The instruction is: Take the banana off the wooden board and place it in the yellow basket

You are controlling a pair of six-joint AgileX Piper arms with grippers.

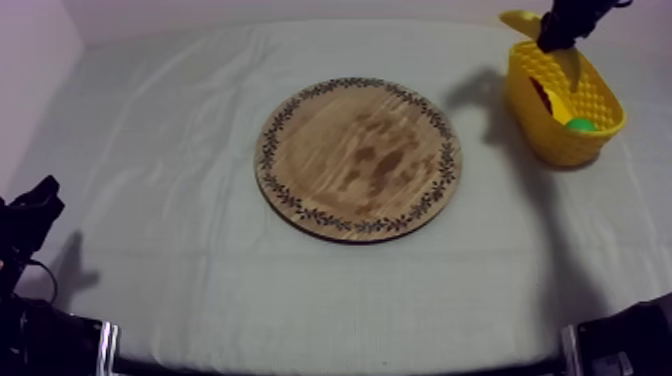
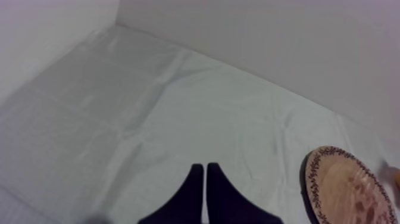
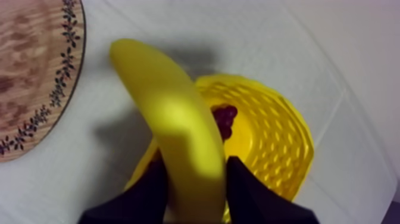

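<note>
My right gripper (image 1: 562, 33) hangs over the yellow basket (image 1: 590, 95) at the table's far right, shut on the banana (image 1: 520, 20). In the right wrist view the banana (image 3: 172, 131) sits between my two black fingers (image 3: 247, 193), held lengthwise above the basket (image 3: 274, 143) and over its near rim. The round wooden board (image 1: 355, 160) with a patterned rim lies bare at the table's middle. My left gripper (image 1: 35, 210) rests low at the left side, and its fingers (image 2: 196, 190) lie together as a narrow wedge over the cloth.
Dark grapes (image 3: 225, 116) and a green fruit (image 1: 581, 125) lie inside the basket. The board's edge (image 3: 36, 71) is a short way left of the basket. A wall stands behind the table.
</note>
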